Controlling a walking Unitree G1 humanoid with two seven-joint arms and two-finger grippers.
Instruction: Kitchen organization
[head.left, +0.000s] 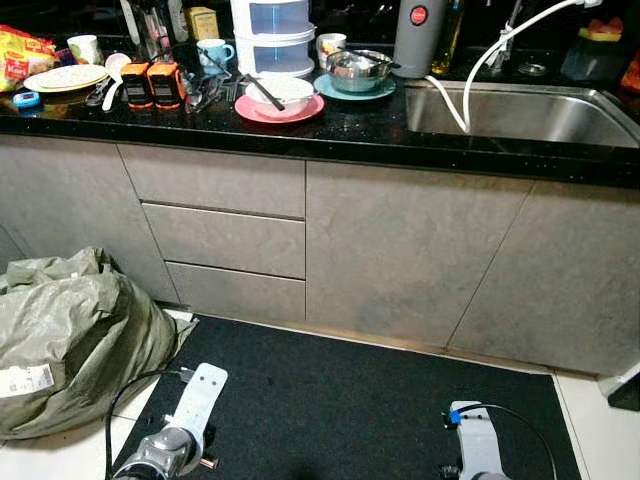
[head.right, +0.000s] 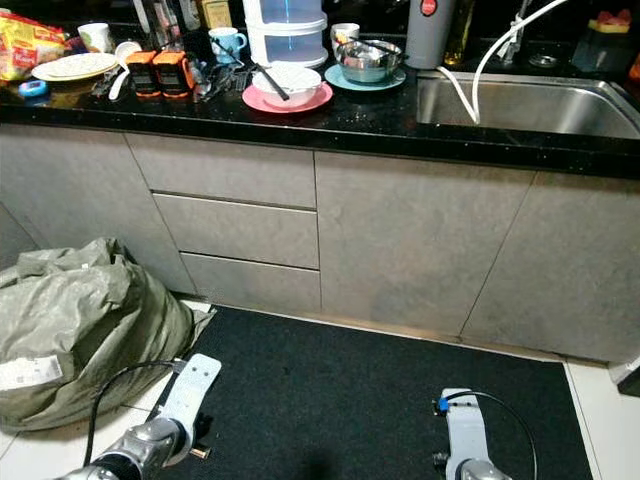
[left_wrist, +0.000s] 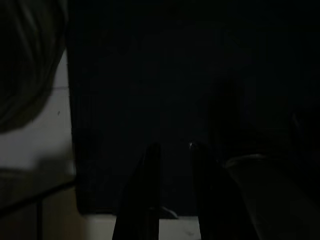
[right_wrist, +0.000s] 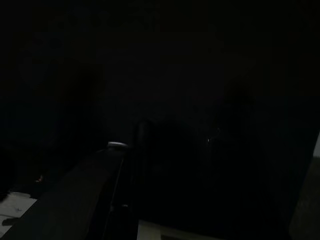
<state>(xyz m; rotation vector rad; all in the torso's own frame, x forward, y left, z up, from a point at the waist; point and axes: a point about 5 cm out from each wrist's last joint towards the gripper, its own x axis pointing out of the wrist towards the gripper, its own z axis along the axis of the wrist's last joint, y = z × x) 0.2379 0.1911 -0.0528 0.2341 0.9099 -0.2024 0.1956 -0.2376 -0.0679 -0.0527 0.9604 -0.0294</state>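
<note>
Left wrist view: left gripper (left_wrist: 172, 150) fingers slightly parted above the dark mat (head.left: 350, 400), well below the counter (head.left: 330, 135) dishes; right gripper's state cannot be told.

Crowded dishes (head.left: 285, 95) block the countertop (head.left: 330, 135); sink (head.left: 520, 115) lies open.

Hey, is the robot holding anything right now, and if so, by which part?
Nothing is held. Both arms are moving over the black mat; the left gripper shows two bare fingers. The right wrist view is too dark to tell.

Home kitchen, sink (head.left: 520, 115), cluttered black counter (head.left: 330, 135)
</note>
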